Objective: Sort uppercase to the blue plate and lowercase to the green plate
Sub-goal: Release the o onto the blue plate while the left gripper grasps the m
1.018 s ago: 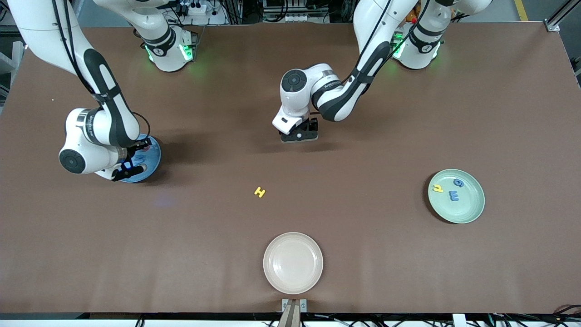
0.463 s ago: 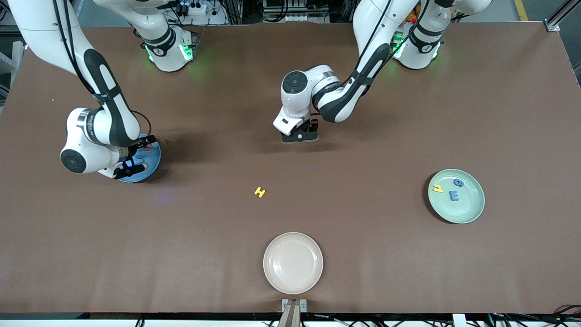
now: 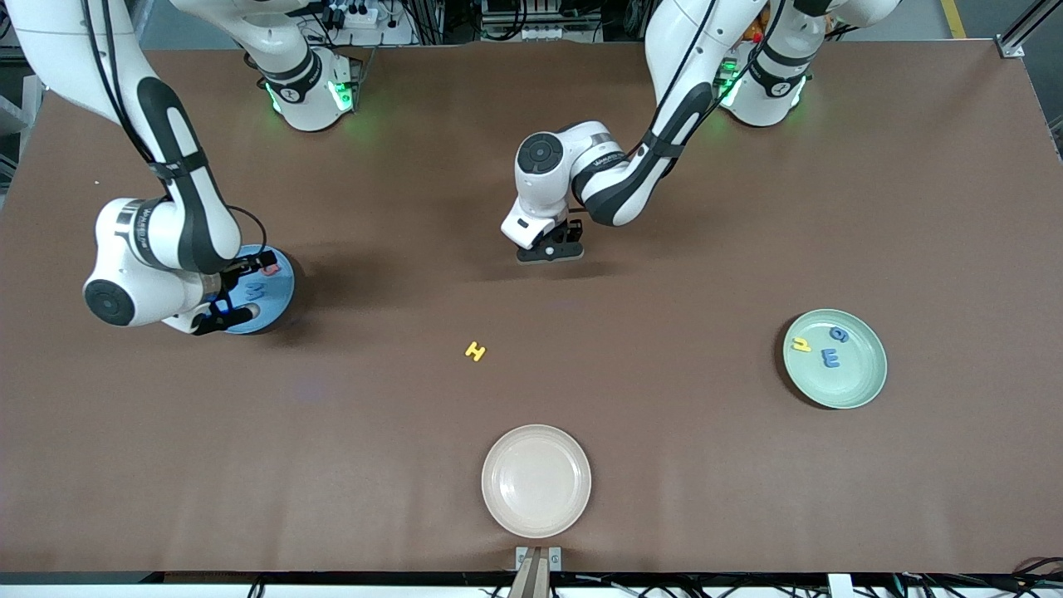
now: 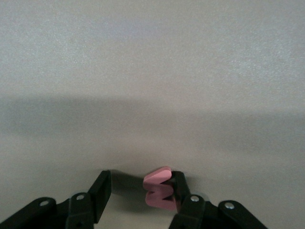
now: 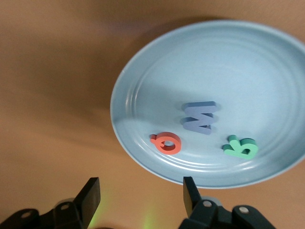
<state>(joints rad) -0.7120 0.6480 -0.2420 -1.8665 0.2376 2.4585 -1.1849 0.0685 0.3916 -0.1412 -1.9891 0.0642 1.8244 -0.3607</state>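
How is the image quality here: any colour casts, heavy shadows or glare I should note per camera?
Front view: even light, soft arm shadows on the table, green glow by both bases. Left wrist view: washed-out and greyish, a shadow band across the table, the small red letter looks pink at the right pincer. Right wrist view: warm orange cast, soft sheen on the blue plate, letters sharp.

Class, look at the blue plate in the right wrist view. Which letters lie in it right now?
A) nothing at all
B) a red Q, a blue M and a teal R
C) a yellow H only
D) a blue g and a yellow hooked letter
B: in the right wrist view the blue plate holds the red Q, the blue M and the teal R; the yellow H lies on the table.
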